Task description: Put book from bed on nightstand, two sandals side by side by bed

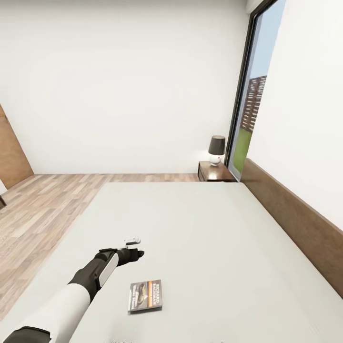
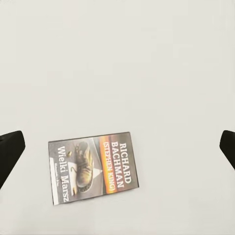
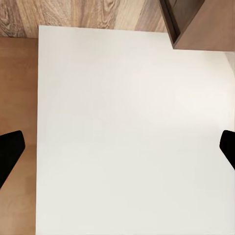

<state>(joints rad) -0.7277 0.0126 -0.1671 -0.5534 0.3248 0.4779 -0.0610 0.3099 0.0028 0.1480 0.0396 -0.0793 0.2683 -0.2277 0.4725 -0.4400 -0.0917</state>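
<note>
The book [image 1: 145, 295] lies flat on the pale mattress of the bed [image 1: 205, 238], near its front edge; its cover is dark with an orange band. My left gripper [image 1: 135, 253] hovers over the mattress just beyond and to the left of it. In the left wrist view the book [image 2: 93, 166] lies below and to one side of the left gripper [image 2: 119, 149], whose dark fingertips [image 2: 10, 152] are spread wide apart with nothing between them. My right gripper [image 3: 119, 149] is open facing a bare white wall. The nightstand [image 1: 215, 172] stands past the bed's far corner. The sandals are out of view.
A lamp [image 1: 216, 150] sits on the nightstand. The brown headboard [image 1: 295, 224] runs along the right wall beside a tall window [image 1: 252, 95]. Wood-plank floor [image 1: 43, 209] lies to the left of the bed. A dark wooden cabinet corner [image 3: 196, 24] and floor [image 3: 88, 12] edge the right wrist view.
</note>
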